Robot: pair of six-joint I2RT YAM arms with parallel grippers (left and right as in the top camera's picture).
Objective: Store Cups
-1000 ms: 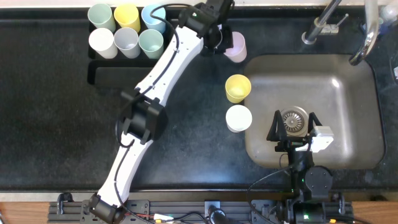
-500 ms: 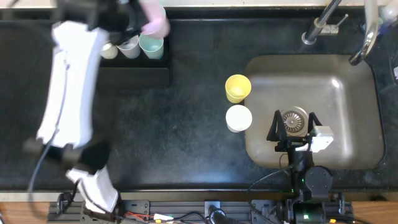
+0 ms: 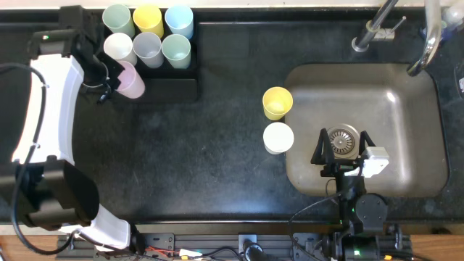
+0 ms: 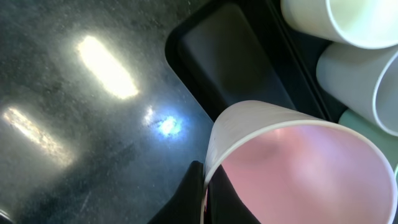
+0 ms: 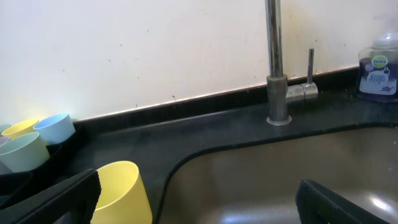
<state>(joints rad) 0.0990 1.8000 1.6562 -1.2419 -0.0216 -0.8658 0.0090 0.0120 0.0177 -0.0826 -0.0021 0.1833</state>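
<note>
Pink plastic is now found at the left end of the black tray (image 4: 231, 59). The pink cup (image 3: 131, 80) is pinched by its rim in the left hand (image 3: 109, 78), and in the left wrist view one finger (image 4: 198, 198) is seen pressed against the outside of the cup wall. The cup is held tilted over the tray's bare near row, just beside the stored cups (image 3: 148, 47), which fill the two far rows. Whether its base touches the tray cannot be told. A second ago this cup was stood on the desk (image 3: 217, 159) at the far-left corner of the sink (image 3: 406, 94), with the left arm stretched across to it. Half a second ago it was being swept leftward over the tray in a blur. The pick-up and the carry can therefore be judged complete, and for this cup only the righting, lowering and release into a free place are left. The yellow cup (image 3: 277, 101) and the white cup (image 3: 278, 138) are unmoved, just beside the sink's left rim and well apart from the tray, so two more cups are judged still to be stored. The right hand (image 3: 341, 156) is kept where it was above the sink, its fingers spread wide and nothing held.
</note>
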